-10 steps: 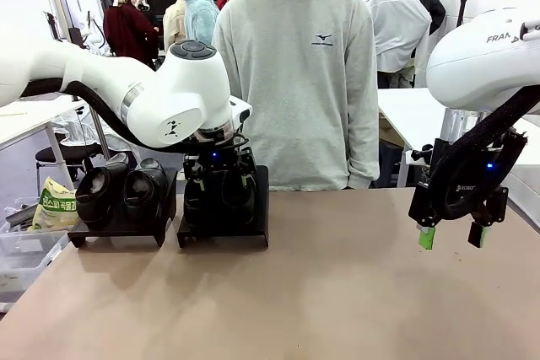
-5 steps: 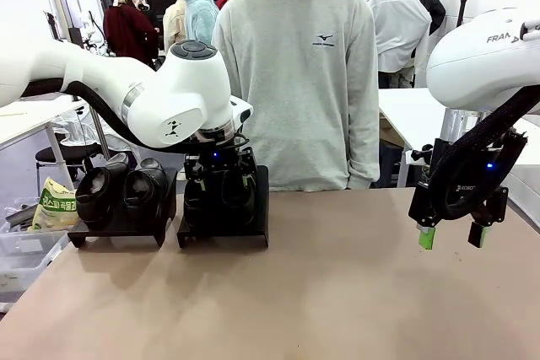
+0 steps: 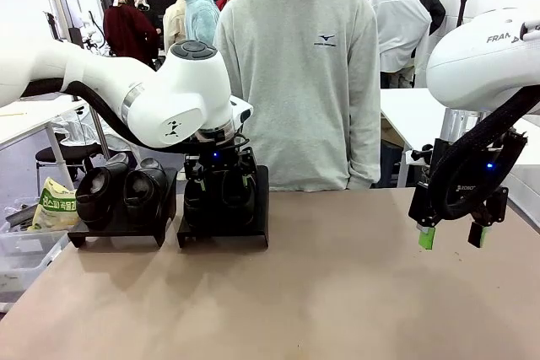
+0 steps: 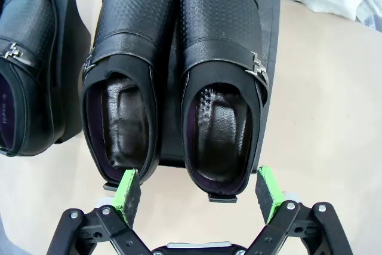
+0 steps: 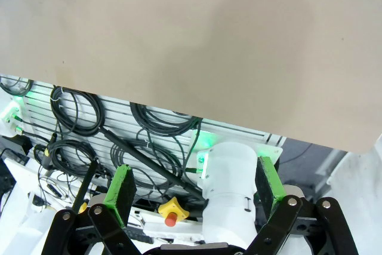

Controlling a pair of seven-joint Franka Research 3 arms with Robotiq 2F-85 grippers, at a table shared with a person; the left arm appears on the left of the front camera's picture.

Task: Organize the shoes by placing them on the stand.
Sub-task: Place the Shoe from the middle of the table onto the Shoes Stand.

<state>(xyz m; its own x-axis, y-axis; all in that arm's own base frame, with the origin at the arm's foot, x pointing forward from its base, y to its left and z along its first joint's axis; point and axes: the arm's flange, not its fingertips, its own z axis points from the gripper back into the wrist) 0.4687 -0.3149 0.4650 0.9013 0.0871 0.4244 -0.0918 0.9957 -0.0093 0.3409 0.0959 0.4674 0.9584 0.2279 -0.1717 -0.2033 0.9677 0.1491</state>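
Here the left gripper (image 4: 199, 189) hangs with jaws spread just above the heels of two shoes (image 4: 173, 76) sitting side by side on a black stand (image 3: 223, 229); two more (image 3: 122, 191) fill the neighbouring stand (image 3: 116, 227), while the right gripper (image 3: 452, 237) hovers open, empty, over the table (image 3: 337, 292)

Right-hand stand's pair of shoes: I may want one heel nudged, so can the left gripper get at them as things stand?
Probably yes. The left gripper hangs open just behind the heels of the two shoes on the stand, with nothing between its pads and them.
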